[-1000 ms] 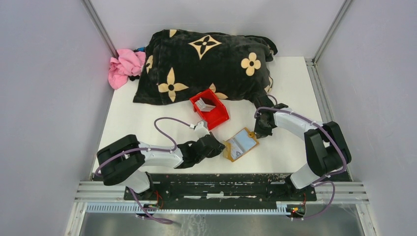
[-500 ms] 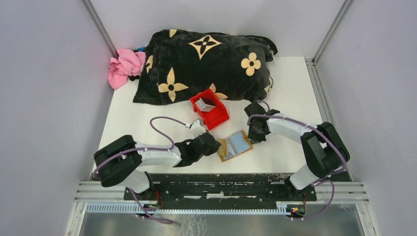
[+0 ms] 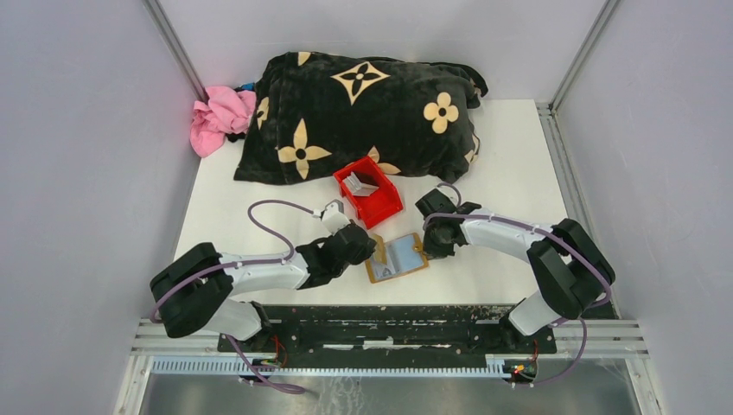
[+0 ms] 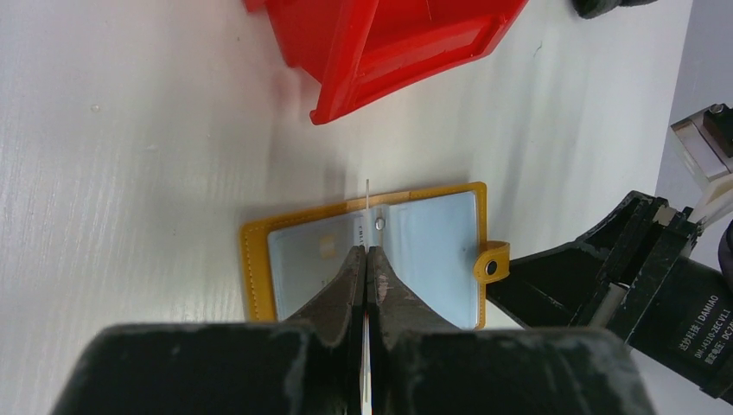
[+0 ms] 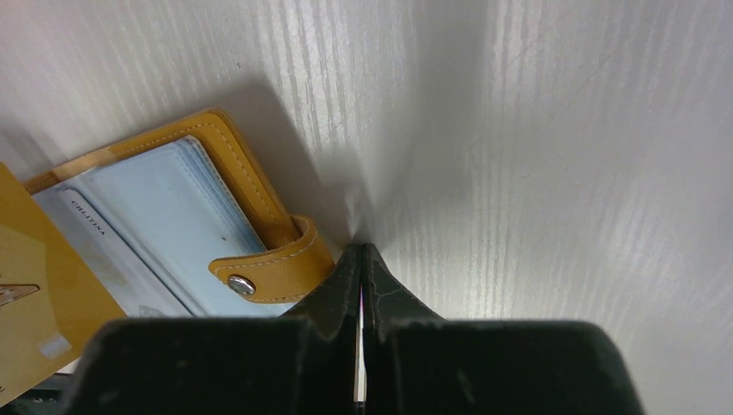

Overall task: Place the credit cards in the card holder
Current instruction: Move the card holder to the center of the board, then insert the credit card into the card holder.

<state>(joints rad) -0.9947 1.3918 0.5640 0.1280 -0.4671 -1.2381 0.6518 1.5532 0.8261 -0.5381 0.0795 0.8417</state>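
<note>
The tan card holder (image 3: 399,257) lies open on the white table, its pale clear pockets up; it also shows in the left wrist view (image 4: 428,251) and the right wrist view (image 5: 173,207). My left gripper (image 3: 370,251) (image 4: 366,249) is shut on a credit card (image 4: 368,197), held edge-on over the holder's middle fold; its tan-gold face shows in the right wrist view (image 5: 43,294). My right gripper (image 3: 423,248) (image 5: 360,246) is shut, its tips on the table against the holder's snap strap (image 5: 264,268). More cards (image 3: 361,184) stand in the red bin (image 3: 386,201).
The red bin (image 4: 389,43) stands just beyond the holder. A black blanket with tan flowers (image 3: 359,108) and a pink cloth (image 3: 220,117) fill the far side of the table. The frame rail (image 3: 389,333) runs along the near edge.
The card holder has slid left and turned a little, with my right gripper following at its strap. My left gripper has drawn back left and stays over the holder with the card.
</note>
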